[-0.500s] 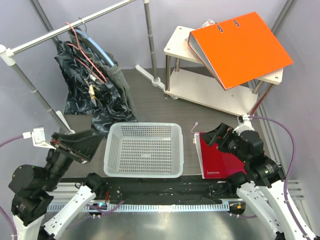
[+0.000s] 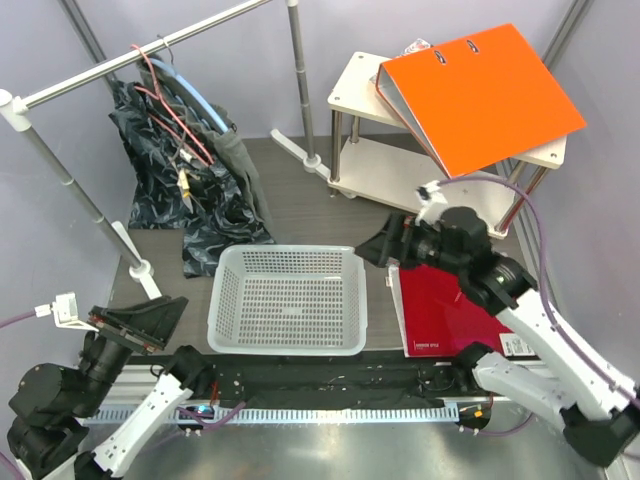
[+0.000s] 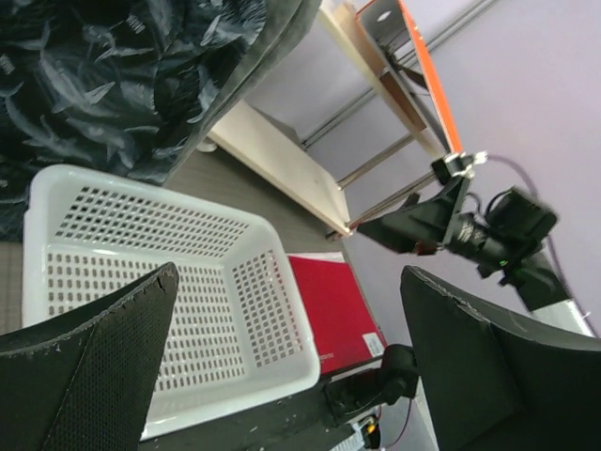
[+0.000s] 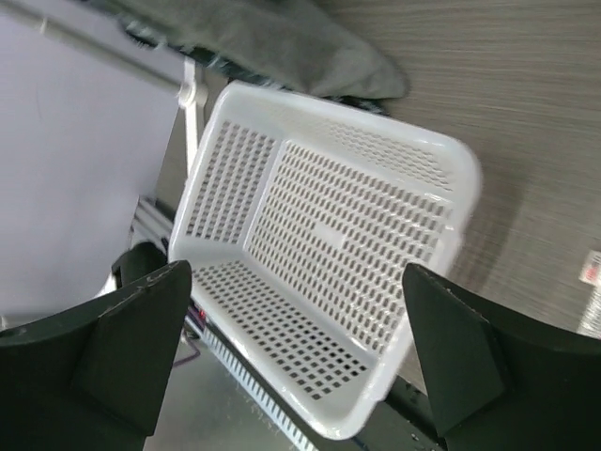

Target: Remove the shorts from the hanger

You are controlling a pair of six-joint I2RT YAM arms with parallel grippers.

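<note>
The shorts [image 2: 150, 190] are hanging as dark cloth (printed, matt); the basket [image 2: 288, 349] is showing smooth white plastic, the table [image 2: 320, 215] looking matt wood-grain.

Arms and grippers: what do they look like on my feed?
The left arm and right arm are black with white lower links, each trailing a lilac cable. The left gripper and right gripper have broad black wedge fingers.

White perforated basket [image 3: 258, 305] sitting mid-view; dark patterned shorts [image 3: 103, 85] hanging behind it (upper left); red folder [image 3: 331, 303] lying beside it; left gripper [image 3: 286, 274] gaping wide, empty.
</note>
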